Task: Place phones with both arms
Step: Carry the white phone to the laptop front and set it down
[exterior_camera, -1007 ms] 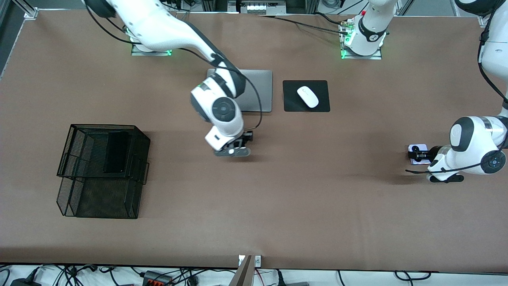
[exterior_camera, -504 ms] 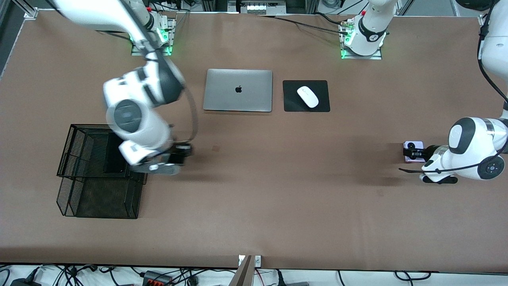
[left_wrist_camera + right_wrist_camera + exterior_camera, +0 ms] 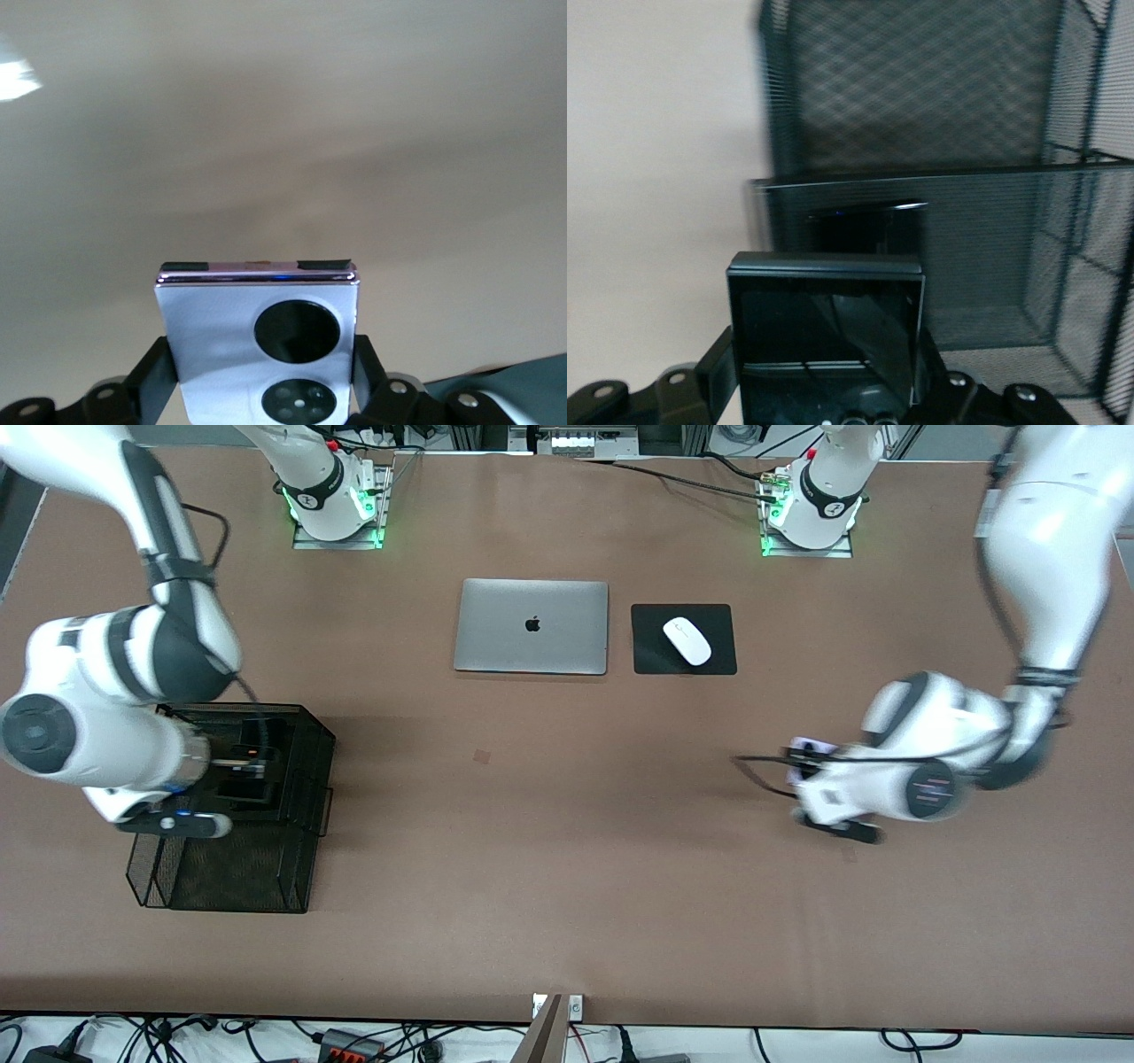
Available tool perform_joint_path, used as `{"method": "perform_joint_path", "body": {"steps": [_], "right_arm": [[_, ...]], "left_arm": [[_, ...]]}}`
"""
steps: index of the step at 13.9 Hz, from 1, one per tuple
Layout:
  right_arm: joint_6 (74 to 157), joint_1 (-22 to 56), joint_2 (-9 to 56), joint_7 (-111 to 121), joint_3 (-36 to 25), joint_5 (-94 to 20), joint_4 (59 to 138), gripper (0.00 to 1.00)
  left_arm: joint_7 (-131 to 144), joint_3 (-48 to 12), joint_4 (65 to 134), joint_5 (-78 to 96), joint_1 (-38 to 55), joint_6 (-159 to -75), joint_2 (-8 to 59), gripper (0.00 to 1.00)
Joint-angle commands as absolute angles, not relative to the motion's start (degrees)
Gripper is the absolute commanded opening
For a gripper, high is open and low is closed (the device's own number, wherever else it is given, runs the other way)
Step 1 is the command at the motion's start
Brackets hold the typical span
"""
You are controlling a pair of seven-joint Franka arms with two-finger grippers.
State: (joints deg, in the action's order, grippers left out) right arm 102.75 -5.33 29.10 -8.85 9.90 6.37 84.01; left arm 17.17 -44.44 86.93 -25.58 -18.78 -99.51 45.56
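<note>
Gripper on your right arm is pinching the small black folded phone by its two side edges, and you are holding it up over the black mesh organizer at the right arm's end of the surface. That phone is squarish and glossy, its dark face throwing reflections, and in the right wrist view its free top edge is pointing toward the organizer's upper tier. Inside that tier the long slim black phone is lying with its long axis running toward and away from the front camera; the wrist is covering much of it, so you are only seeing part of its length. You are working close to mesh walls here: the upper tier's rim is just beside the held phone, while the lower tray nearer the front camera is standing open. Your left gripper is clamping the lilac-white phone on both sides, over bare surface toward the left arm's end. This one is squarish too, pale and shiny, with two black circles on its face, and its top edge is pointing away from the wrist. You are having wide open room around it on the brown surface. The silver laptop and the white mouse on its black pad are sitting well apart from both grippers, near the bases.
</note>
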Motion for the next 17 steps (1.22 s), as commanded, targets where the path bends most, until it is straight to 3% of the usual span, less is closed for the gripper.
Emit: {"method": "perform_joint_path", "body": {"steps": [1, 8, 11, 12, 13, 14, 15, 17], "right_arm": [[102.3, -10.3, 29.4, -3.3, 11.1, 6.9, 85.0, 0.30], [105.8, -15.6, 31.1, 1.8, 11.1, 7.4, 88.1, 0.30], [108.4, -15.8, 32.6, 1.8, 11.1, 7.5, 88.5, 0.31], [108.6, -15.8, 32.6, 1.7, 11.1, 7.4, 88.7, 0.48], [108.6, -15.8, 32.6, 1.4, 11.1, 7.3, 88.5, 0.87], [108.0, -15.9, 32.0, 1.8, 11.1, 7.4, 88.0, 1.00], [107.6, -15.6, 30.7, 1.8, 11.2, 7.5, 87.7, 1.00], [107.4, -14.5, 27.8, 1.9, 11.7, 7.4, 87.0, 1.00]], "left_arm": [[29.2, -43.6, 81.8, -24.5, -8.1, -104.3, 50.2, 0.25], [43.6, -43.4, 73.6, -24.1, 9.7, -133.3, 63.4, 0.25], [45.6, -43.2, 73.6, -23.8, 12.7, -135.0, 64.2, 0.25], [45.6, -43.1, 73.9, -23.4, 13.3, -135.0, 64.2, 0.25], [45.6, -42.5, 74.3, -23.3, 13.4, -135.0, 64.5, 0.26], [45.4, -41.1, 74.3, -23.4, 13.4, -135.0, 64.6, 0.44], [44.9, -40.7, 74.4, -24.6, 13.4, -135.1, 64.3, 0.99], [45.4, -40.7, 74.5, -24.7, 13.4, -134.3, 62.7, 1.00]]}}
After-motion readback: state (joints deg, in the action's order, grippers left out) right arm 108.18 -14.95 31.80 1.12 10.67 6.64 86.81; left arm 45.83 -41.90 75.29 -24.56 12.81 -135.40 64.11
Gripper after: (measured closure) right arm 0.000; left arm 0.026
